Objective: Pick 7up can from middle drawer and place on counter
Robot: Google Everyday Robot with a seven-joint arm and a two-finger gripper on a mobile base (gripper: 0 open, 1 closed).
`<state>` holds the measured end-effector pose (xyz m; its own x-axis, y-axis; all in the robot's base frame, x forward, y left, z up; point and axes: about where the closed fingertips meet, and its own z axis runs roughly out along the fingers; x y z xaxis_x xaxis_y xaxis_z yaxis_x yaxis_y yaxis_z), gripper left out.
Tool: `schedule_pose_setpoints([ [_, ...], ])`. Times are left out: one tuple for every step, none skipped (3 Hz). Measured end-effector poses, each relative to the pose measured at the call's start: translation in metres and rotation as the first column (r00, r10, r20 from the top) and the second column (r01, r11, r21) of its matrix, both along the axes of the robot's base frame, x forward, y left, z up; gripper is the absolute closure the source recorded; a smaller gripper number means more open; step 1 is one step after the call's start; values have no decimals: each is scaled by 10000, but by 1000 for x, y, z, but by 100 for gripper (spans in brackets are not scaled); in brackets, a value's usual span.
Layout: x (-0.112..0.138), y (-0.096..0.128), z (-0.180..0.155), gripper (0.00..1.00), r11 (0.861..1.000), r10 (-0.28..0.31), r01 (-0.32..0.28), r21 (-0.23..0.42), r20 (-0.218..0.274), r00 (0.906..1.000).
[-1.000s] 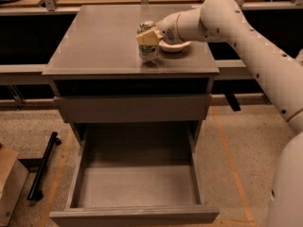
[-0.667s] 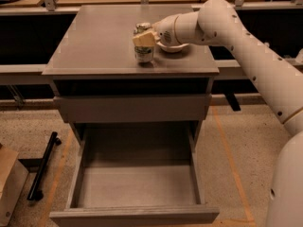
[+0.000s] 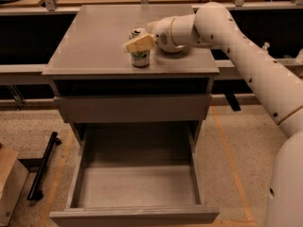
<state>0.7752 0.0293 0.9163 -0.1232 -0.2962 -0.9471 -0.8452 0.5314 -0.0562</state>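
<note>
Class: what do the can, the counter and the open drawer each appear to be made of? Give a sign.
The 7up can looks like thin metal: its top rim glints silver. The counter is matte grey, perhaps laminate or painted board. The middle drawer shows the same smooth grey panels. The gripper is at the can, above the counter.

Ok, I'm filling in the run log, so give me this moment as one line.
7up can: upright on counter, near front edge | gripper: open at 7up can, over counter | middle drawer: open, empty
</note>
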Motion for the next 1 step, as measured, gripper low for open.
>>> schedule_pose_setpoints([
  [0, 0, 0, 0, 10000, 2, -2, 0, -1, 10000],
])
